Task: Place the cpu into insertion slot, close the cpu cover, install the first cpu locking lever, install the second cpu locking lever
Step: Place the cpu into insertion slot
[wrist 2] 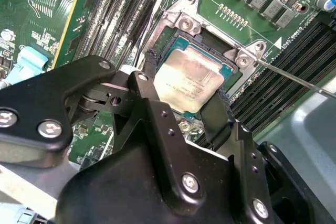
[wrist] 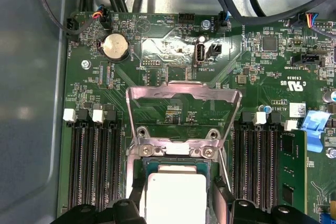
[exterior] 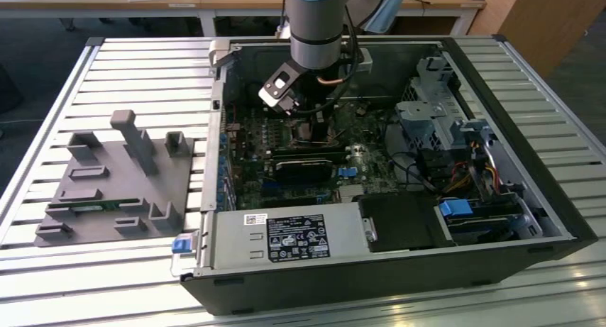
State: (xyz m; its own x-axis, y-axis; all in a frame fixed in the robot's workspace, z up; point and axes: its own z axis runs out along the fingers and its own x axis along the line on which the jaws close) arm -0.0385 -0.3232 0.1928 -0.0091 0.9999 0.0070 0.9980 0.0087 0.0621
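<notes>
Inside the open computer case [exterior: 379, 277] standing on the slatted counter [exterior: 142, 71], the arm is reaching down to the green board. The gripper [wrist 2: 181, 85] is open around the cpu [wrist 2: 191, 77]. One black finger [wrist 2: 216, 115] is beside one edge of the chip and its partner is beside the opposite edge, so the gripper is straddling the chip without clamping it.

The cpu is sitting right at the insertion slot [wrist 2: 209, 39] with its silvery top facing up. Whether it is fully seated in the dark socket I cannot tell. The cpu cover [wrist: 184, 88] is standing open, hinged back away from the socket. A thin locking lever [wrist 2: 294, 77] is sticking out unlatched beside it. Long black memory slots [wrist: 94, 166] are flanking the socket on both sides.

By its look, the chip is probably going to handle as a light, rigid plate with a slick metal lid, and the contacts beneath it are probably fragile. Its thin opposite edges are looking like the only sensible hold, with gentle pressure and the chip kept level.
</notes>
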